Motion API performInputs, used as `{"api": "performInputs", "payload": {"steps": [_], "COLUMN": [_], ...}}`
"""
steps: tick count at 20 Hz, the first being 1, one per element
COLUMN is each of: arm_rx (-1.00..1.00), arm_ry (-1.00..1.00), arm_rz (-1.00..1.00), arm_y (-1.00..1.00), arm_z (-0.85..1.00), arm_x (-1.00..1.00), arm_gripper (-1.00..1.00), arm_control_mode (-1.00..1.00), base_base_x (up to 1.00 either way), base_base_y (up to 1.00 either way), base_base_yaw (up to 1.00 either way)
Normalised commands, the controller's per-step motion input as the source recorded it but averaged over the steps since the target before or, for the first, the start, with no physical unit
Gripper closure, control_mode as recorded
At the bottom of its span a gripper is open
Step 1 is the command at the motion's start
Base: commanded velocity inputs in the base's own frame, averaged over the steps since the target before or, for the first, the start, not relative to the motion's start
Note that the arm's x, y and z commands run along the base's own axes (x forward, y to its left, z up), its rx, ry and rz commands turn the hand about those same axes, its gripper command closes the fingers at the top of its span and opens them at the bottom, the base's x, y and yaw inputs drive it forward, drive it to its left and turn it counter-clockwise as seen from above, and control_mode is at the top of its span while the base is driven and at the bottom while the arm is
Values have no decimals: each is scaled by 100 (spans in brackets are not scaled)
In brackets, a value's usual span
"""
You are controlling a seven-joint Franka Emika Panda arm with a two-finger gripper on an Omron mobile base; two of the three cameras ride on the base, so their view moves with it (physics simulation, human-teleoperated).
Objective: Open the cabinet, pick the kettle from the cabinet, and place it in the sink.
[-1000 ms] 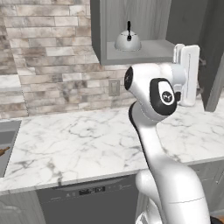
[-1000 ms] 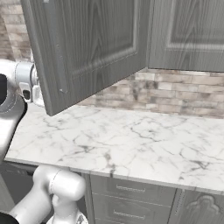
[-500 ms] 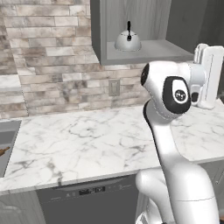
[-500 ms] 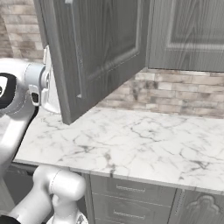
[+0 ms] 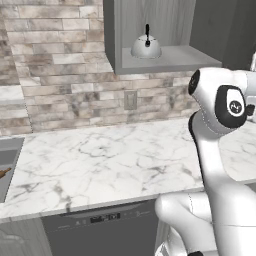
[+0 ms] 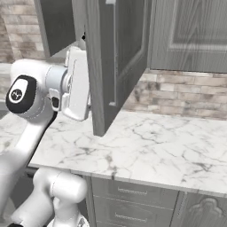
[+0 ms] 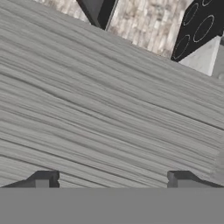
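Kettle [image 5: 146, 46] sits well back on the grey shelf of the open wall cabinet [image 5: 165, 59], upright, its black arched handle and lid knob showing, untouched. Since a second ago my arm has swung further to my right: in the left base view the round wrist joint has travelled across from mid-frame toward the right edge. In the right base view the cabinet door [image 6: 116, 62] has come from nearly broadside to almost edge-on, standing out from the cabinet over the white marble tabletop [image 6: 159, 153]. My hand [image 7: 112, 179] is spread about as wide as it goes, holding nothing. In the hand view its two dark fingertips [image 7: 43, 179] stand far apart at the bottom, with the door's grey wood grain very close in front of them; whether they touch the door I cannot tell. In the right base view the white body of the hand lies just beside the door's inner face, near its lower half. A strip of brick backsplash [image 5: 65, 75] runs behind the tabletop, and the dark dishwasher front [image 5: 100, 230] sits below it. At the far left of the left base view, a corner of the sink [image 5: 7, 165] is set into the marble, well apart from the kettle.
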Motion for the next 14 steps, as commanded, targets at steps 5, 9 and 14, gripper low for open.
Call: {"api": "performInputs", "payload": {"steps": [5,9,14], "arm_rx": [0,0,0], "arm_ry": [0,0,0], "arm_rz": [0,6,8], "arm_y": [-51,-34,2], "arm_z": [0,0,-2], "arm_x": [-10,-6,0], "arm_gripper": [-100,-100,-100], "arm_control_mode": [-100,-100,-100], "base_base_x": [0,0,0], "base_base_y": [0,0,0], "base_base_yaw": [0,0,0]}}
